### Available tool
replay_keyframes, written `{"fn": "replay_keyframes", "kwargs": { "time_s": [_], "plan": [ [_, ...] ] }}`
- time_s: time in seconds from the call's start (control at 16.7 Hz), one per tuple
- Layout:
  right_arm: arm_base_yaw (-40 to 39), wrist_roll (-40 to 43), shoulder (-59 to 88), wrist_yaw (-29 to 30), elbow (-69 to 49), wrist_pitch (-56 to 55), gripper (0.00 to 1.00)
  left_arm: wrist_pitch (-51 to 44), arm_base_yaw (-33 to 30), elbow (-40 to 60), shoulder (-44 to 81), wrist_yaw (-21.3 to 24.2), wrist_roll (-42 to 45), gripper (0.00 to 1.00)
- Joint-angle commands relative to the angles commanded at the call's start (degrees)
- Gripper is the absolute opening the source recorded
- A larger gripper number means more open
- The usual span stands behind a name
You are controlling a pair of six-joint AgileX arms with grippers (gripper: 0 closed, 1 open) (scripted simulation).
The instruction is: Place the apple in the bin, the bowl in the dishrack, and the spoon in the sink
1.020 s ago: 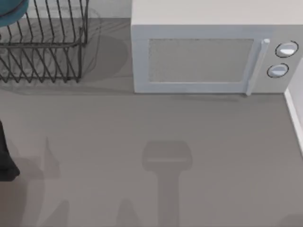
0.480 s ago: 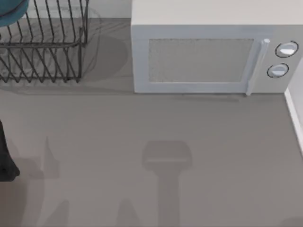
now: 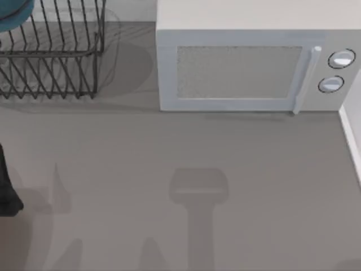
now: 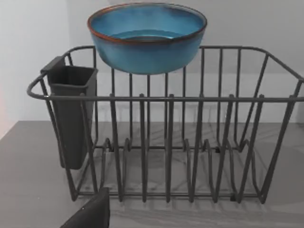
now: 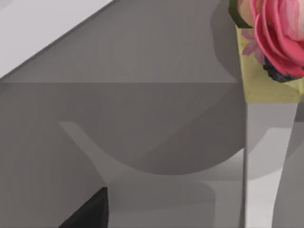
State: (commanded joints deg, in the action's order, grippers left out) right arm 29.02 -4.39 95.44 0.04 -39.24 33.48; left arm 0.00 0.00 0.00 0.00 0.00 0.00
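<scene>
The table (image 3: 169, 169) lies grey and bare through its middle, with a white microwave (image 3: 248, 62) at about one o'clock in the top view and the dishrack (image 3: 53, 56) at about eleven o'clock. In the left wrist view the bowl (image 4: 147, 38) sits high at the rack's far wall, upright, level with the tops of the bars; whether it rests on them or hangs just above I cannot tell. A dark cutlery holder (image 4: 71, 114) is hooked on one end of the rack. The bowl step looks all but finished, judging by where it sits (apple and spoon are still to be located). The left arm (image 3: 7, 186) shows as a dark shape at nine o'clock on the table's edge, and a dark sliver of the left gripper (image 4: 90, 213) faces the rack; its opening I cannot tell. The right gripper (image 5: 88, 211) is likewise unreadable, looking toward a pink flower in a yellow pot (image 5: 273, 42). Next would call for finding the apple or spoon and reaching for it.
</scene>
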Motion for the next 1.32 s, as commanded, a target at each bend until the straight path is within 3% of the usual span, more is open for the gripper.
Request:
{"fn": "replay_keyframes", "kwargs": {
  "time_s": [0.18, 0.24, 0.66, 0.96, 1.32],
  "plan": [
    [0.0, 0.0, 0.0, 0.0, 0.0, 0.0, 0.02, 0.0, 0.0, 0.0, 0.0, 0.0, 0.0, 1.0],
    [0.0, 0.0, 0.0, 0.0, 0.0, 0.0, 0.0, 0.0, 0.0, 0.0, 0.0, 0.0, 0.0, 1.0],
    [0.0, 0.0, 0.0, 0.0, 0.0, 0.0, 0.0, 0.0, 0.0, 0.0, 0.0, 0.0, 0.0, 1.0],
    [0.23, 0.16, -5.54, 0.13, -5.2, 8.29, 0.0, 0.0, 0.0, 0.0, 0.0, 0.0, 0.0, 1.0],
    [0.31, 0.47, -11.81, 0.12, -15.24, 26.22, 0.0, 0.0, 0.0, 0.0, 0.0, 0.0, 0.0, 1.0]
  ]
}}
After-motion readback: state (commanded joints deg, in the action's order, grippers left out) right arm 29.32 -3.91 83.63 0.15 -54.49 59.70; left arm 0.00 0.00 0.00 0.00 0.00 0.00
